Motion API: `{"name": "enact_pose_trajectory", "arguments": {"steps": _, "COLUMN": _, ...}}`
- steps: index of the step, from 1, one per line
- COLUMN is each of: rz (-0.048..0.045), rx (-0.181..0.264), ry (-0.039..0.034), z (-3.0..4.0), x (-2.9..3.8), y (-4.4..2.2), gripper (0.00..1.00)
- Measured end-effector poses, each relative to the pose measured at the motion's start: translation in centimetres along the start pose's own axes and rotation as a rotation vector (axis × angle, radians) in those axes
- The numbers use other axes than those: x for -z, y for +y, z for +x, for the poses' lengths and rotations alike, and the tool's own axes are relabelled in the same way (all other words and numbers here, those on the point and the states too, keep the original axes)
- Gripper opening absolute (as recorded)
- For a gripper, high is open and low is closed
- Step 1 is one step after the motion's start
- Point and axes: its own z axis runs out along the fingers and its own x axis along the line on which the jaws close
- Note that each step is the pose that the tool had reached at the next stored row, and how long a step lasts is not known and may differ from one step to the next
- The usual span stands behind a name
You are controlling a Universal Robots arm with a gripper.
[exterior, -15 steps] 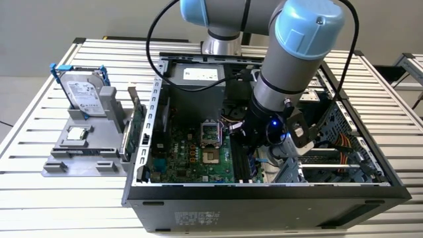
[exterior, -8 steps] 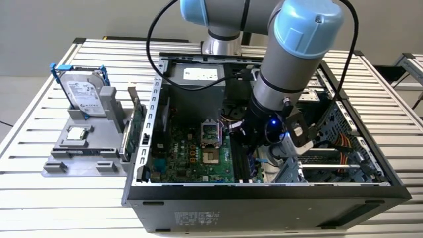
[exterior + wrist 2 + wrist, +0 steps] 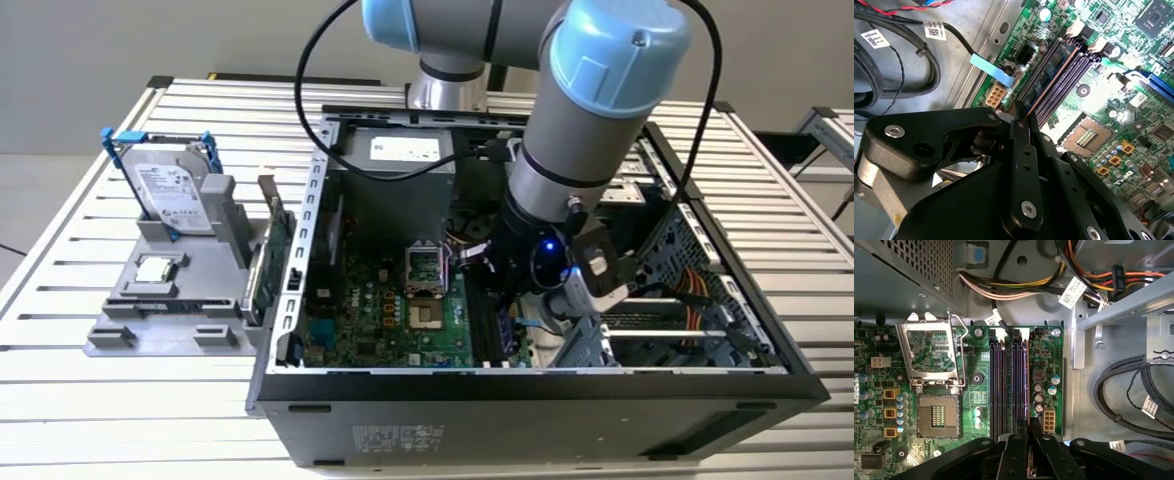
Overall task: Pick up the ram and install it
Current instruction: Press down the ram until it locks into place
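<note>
My gripper (image 3: 497, 300) reaches down into the open computer case (image 3: 534, 415), over the memory slots (image 3: 995, 385) on the green motherboard (image 3: 387, 320). In both wrist views the black fingers (image 3: 1020, 131) stand close together, shut on the near end of the ram (image 3: 1053, 69). The ram is a slim blue stick running along the slot nearest the board's edge. In the first wrist view the ram (image 3: 1027, 380) appears edge-on as a thin strip leading straight into my gripper (image 3: 1029, 429). I cannot tell whether it is pressed fully into the slot.
An empty processor socket (image 3: 936, 415) with its raised frame (image 3: 929, 350) lies beside the slots. Black cables (image 3: 1124, 395) and wire bundles (image 3: 1019, 290) crowd the case floor. Outside the case, a grey fixture (image 3: 160, 330) holds a hard drive (image 3: 174, 195), a silver chip (image 3: 156, 268) and a green card (image 3: 276, 265).
</note>
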Motion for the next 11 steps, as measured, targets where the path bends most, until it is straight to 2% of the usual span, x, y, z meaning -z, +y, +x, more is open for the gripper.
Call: {"name": "enact_pose_trajectory", "arguments": {"steps": 11, "rz": 0.0000, "rx": -0.014, "ry": -0.0003, "z": 0.08, "x": -0.15, "y": -0.01, "gripper": 0.00}}
